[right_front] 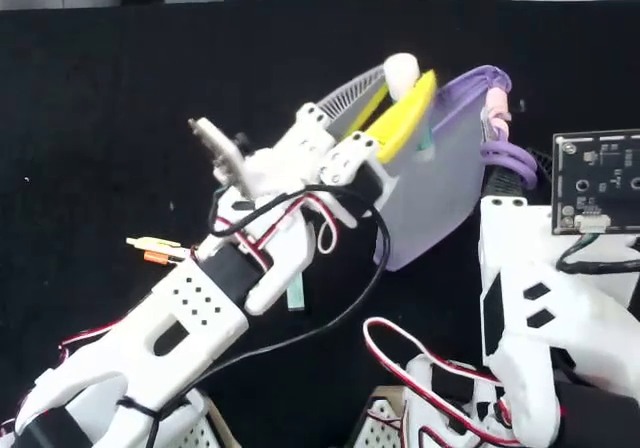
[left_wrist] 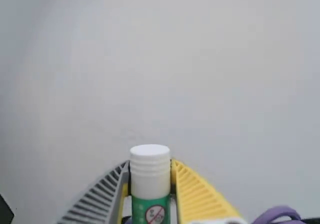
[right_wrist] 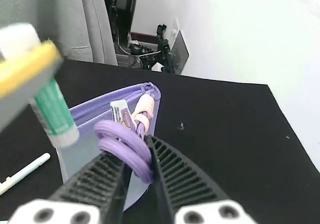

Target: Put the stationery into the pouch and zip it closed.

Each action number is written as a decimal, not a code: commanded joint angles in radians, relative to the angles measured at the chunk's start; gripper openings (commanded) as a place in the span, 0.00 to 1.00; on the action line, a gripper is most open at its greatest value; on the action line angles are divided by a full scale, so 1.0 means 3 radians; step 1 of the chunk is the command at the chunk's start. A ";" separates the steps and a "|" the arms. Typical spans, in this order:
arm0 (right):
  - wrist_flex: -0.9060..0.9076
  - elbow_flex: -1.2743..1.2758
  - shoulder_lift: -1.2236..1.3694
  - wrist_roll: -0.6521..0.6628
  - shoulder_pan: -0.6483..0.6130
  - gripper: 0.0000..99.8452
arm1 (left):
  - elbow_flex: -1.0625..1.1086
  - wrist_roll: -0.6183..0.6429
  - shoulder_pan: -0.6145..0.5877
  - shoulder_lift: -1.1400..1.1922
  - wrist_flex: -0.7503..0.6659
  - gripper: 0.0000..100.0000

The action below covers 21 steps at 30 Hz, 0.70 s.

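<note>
Pinching the translucent lilac pouch (right_front: 440,183) by its purple loop (right_wrist: 122,141) in the right gripper (right_wrist: 134,153), at the table's (right_front: 100,88) 2 o'clock. Gripping a white-capped, green-labelled glue stick (left_wrist: 149,176) in the left gripper (right_front: 405,80), at the pouch's 11 o'clock edge.

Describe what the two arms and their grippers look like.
Both arms are white shells over black motor blocks. The left arm has a grid of small holes and loose black and red-and-white cables. The left gripper has one grey and one yellow ribbed finger. The right arm has angular black cut-outs. The right gripper has two black ribbed fingers on a white base.
</note>
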 commanded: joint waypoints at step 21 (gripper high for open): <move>0.0133 0.0320 -0.0621 -0.0036 -0.0404 0.01 | 0.0601 -0.0818 0.0335 0.0005 -0.1089 0.03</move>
